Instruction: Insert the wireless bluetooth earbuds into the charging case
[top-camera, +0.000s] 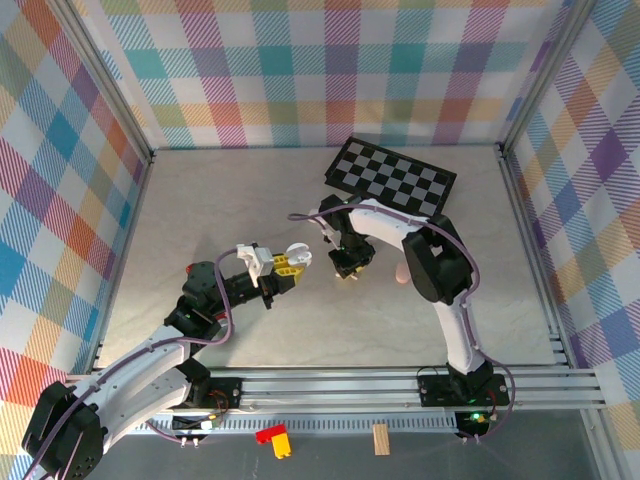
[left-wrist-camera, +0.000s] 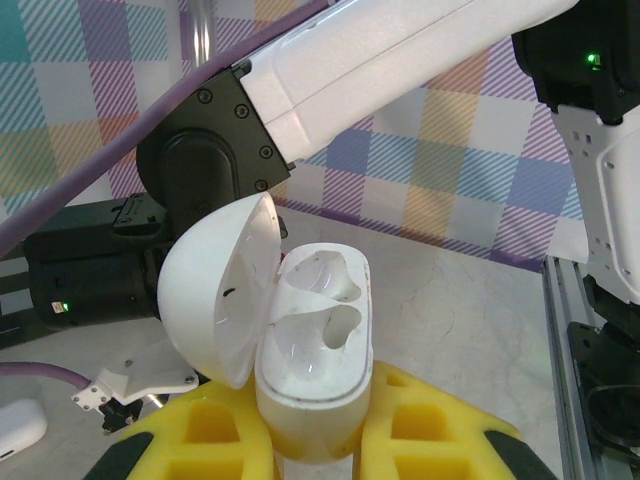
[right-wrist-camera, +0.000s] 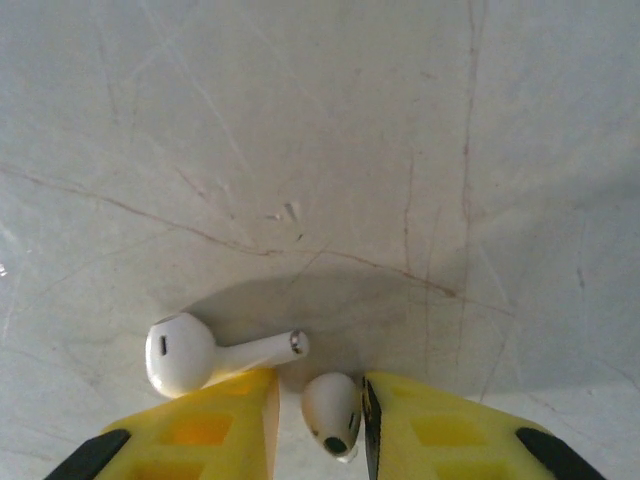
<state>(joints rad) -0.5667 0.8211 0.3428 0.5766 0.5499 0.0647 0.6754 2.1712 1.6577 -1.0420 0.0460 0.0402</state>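
Note:
The white charging case (left-wrist-camera: 318, 350) stands upright between the yellow fingers (left-wrist-camera: 205, 430) of my left gripper (left-wrist-camera: 318, 425), which is shut on it. Its lid (left-wrist-camera: 215, 300) is swung open to the left and both sockets are empty. In the top view the left gripper (top-camera: 283, 268) holds the case (top-camera: 297, 257) just left of my right gripper (top-camera: 349, 268), which points down at the table. One white earbud (right-wrist-camera: 332, 410) sits between the right gripper's (right-wrist-camera: 320, 405) fingers, against the right finger (right-wrist-camera: 440, 425), with a gap to the left one. Another earbud (right-wrist-camera: 185, 352) lies beside the left fingertip.
A black and white checkerboard (top-camera: 392, 180) lies at the back of the table. A pale pink item (top-camera: 403, 272) sits beside the right arm. Red and yellow blocks (top-camera: 272, 437) and a wooden block (top-camera: 380, 438) lie below the front rail.

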